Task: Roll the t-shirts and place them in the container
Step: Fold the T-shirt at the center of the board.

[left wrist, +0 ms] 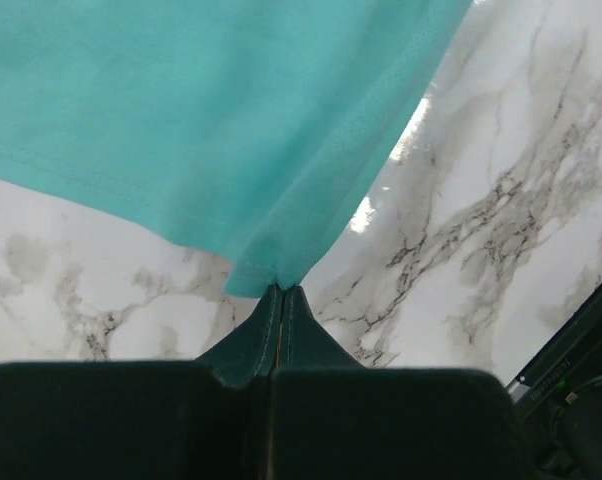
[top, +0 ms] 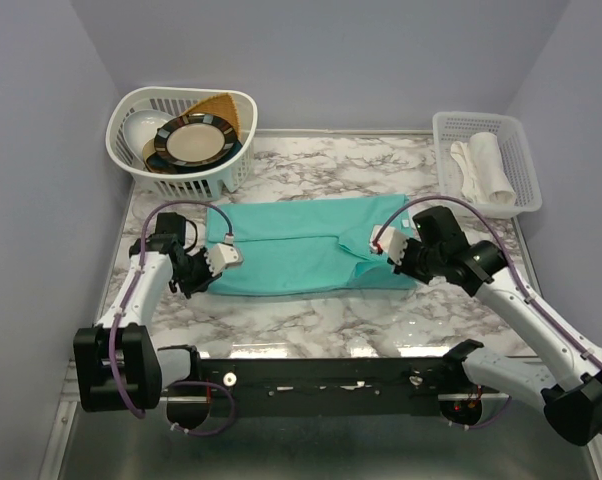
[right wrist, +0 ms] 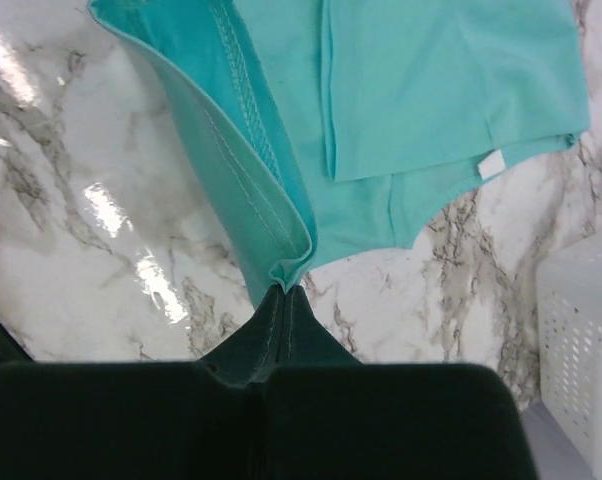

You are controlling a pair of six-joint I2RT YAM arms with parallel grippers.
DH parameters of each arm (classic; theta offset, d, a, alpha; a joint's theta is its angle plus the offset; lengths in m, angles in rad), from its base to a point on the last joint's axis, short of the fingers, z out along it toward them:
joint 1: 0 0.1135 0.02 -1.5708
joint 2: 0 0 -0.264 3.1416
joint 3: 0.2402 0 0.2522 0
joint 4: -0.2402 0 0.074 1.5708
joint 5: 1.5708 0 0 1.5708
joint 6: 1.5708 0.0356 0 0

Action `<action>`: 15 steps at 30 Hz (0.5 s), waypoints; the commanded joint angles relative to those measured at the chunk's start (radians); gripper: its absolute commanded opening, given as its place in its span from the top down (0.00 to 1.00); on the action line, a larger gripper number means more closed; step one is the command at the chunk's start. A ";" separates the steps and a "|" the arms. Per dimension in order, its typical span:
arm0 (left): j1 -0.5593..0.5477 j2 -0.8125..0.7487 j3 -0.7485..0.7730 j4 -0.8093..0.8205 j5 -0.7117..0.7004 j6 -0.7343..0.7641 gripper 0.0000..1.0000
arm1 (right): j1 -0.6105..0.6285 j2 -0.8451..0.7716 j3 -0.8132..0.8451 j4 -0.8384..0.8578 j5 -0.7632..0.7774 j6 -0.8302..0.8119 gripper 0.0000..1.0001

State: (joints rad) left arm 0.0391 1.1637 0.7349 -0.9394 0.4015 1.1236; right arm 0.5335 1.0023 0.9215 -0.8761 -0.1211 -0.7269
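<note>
Top external view, left end first: what do the left jaws have?

— The left gripper is clamped tight on the left edge of the t-shirt. The shirt's near edge is lifted off the table, stretched sideways between both pairs of jaws. In the left wrist view, a point of teal cloth is pinched where the dark fingertips meet.

Any room around those jaws?

— There is bare marble table on their near side, as far as the arm bases. Beyond them and to their left, well apart, stands a white dish basket holding plates. The side wall runs close outside the arm.

And the right jaws?

— The right gripper is also closed, on the shirt's right end. The right wrist view shows a doubled, stitched edge drawn up into a ridge that ends between the fingers. Past the jaws sits a small white tag beside a curved cut-out in the cloth.

What lies to their right?

— Just a strip of marble. Further off, beyond and to the right, is a white mesh basket with a rolled white cloth in it.

What can't you make out?

— The fingers hide how much fabric sits between either pair of jaws. From above, the right gripper covers the shirt's edge beneath it. In the left wrist view the shirt runs off the top of the frame, and in the right wrist view only the mesh basket's corner shows.
</note>
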 commanded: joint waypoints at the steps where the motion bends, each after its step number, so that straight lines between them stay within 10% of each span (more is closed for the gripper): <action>1: -0.002 0.076 0.099 0.109 0.002 -0.155 1.00 | -0.035 0.033 0.028 0.117 0.115 -0.051 1.00; 15: -0.004 0.283 0.276 0.230 -0.085 -0.303 1.00 | -0.118 0.262 0.163 0.359 0.152 -0.172 1.00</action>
State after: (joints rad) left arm 0.0387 1.4010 0.9783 -0.7635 0.3664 0.8894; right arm 0.4370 1.2064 1.0176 -0.6197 0.0128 -0.8440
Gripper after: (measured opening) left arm 0.008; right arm 0.009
